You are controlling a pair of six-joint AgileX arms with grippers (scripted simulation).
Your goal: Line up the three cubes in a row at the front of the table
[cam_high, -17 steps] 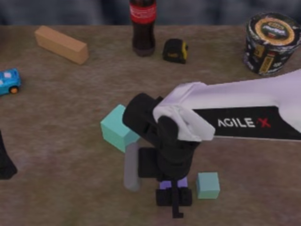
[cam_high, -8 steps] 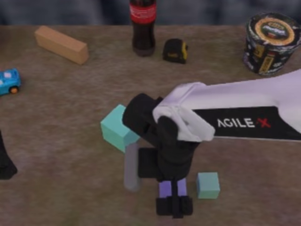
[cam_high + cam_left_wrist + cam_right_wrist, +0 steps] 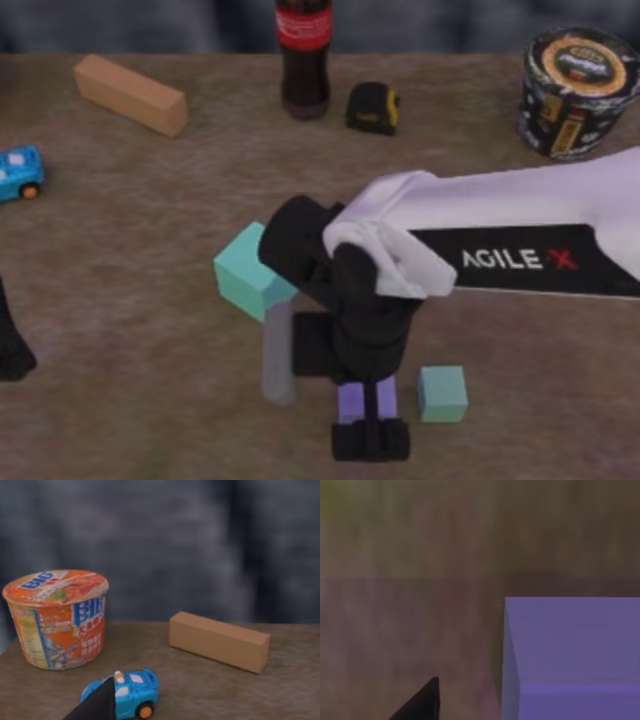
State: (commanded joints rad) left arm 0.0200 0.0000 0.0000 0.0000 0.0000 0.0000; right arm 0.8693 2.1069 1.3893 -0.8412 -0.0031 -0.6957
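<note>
Top view looks down at a slant from well above the surface [image 3: 120, 250], taking in the whole width from the toy car [image 3: 20, 172] at left to the dark tub [image 3: 578, 92] at right, with the right arm reaching in from the right. Left wrist view sits low near the left edge and faces level across the surface toward the back wall, fairly near; it shares the toy car [image 3: 125, 692] and wooden block [image 3: 218, 641] with the top view, where the block [image 3: 130, 95] lies back left. Right wrist view is pressed very close to the surface, with the purple cube [image 3: 572, 655] at lower right, the same cube [image 3: 352, 402] seen at front centre from above.
</note>
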